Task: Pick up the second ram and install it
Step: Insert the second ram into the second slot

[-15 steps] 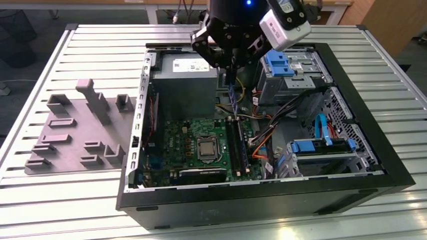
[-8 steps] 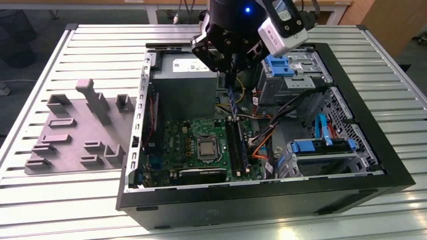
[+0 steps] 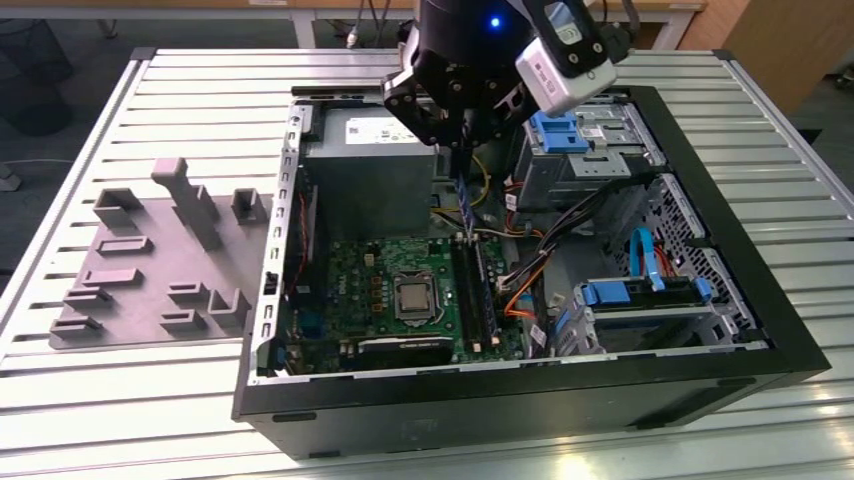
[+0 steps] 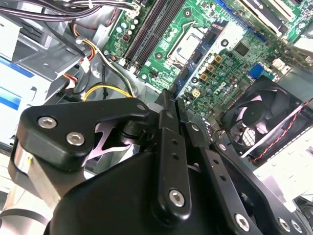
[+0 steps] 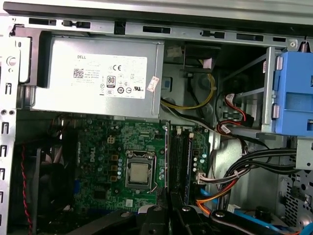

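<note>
Exterior view: gripper (image 3: 461, 140) hangs over the open PC case (image 3: 694, 330), above the gap between the power supply (image 3: 367, 170) and the drive cage (image 3: 581, 150). Fingers pressed together on the second ram (image 3: 463, 205), a thin blue stick held edge-on and hanging straight down from the fingertips. Its lower end sits above the far end of the memory slots (image 3: 474, 290), not seated. Motherboard (image 3: 387, 290) lies flat on the case floor, CPU socket (image 3: 415, 297) near its middle. Grey fixture block (image 3: 154, 260) sits on the slatted table (image 3: 120, 400), outside the case toward the exterior view's left edge of the table.

Second wrist view: fingers (image 4: 168, 142) clamp the second ram (image 4: 203, 54); the stick runs out from the tips across the motherboard (image 4: 230, 73), past the CPU socket (image 4: 188, 44). Memory slots (image 4: 146, 29) lie just beside it, apart from it. Case fan (image 4: 259, 120) sits at the board's edge.

First wrist view: the second ram (image 5: 167, 156) shows as a thin vertical line edge-on, rising from the gripper (image 5: 168, 213), lined up just beside the memory slots (image 5: 182, 159). Power supply (image 5: 98, 78) along the case's far wall, blue drive bracket (image 5: 293, 93) at the case side.
</note>
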`<act>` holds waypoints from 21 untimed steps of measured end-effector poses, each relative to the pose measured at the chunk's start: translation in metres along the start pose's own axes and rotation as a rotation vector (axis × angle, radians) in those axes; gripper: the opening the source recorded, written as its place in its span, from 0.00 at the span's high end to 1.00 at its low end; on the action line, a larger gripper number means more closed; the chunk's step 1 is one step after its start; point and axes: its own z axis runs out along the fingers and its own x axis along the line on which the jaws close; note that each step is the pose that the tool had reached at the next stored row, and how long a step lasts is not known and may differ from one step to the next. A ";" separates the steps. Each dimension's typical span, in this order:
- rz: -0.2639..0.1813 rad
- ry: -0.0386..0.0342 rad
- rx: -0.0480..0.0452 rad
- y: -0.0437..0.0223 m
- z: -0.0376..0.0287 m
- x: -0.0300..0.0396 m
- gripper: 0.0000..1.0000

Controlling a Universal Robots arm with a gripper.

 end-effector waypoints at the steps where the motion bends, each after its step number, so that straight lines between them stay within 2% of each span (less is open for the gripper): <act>1: 0.000 0.0000 0.0000 -0.0005 0.0005 0.0001 0.86; 5: 0.000 0.0000 0.0001 -0.0013 0.0034 0.0001 0.86; 16: 0.008 0.0000 0.0005 -0.0046 0.0161 0.0004 0.86; 21: 0.010 0.0000 0.0005 -0.0046 0.0167 0.0003 0.86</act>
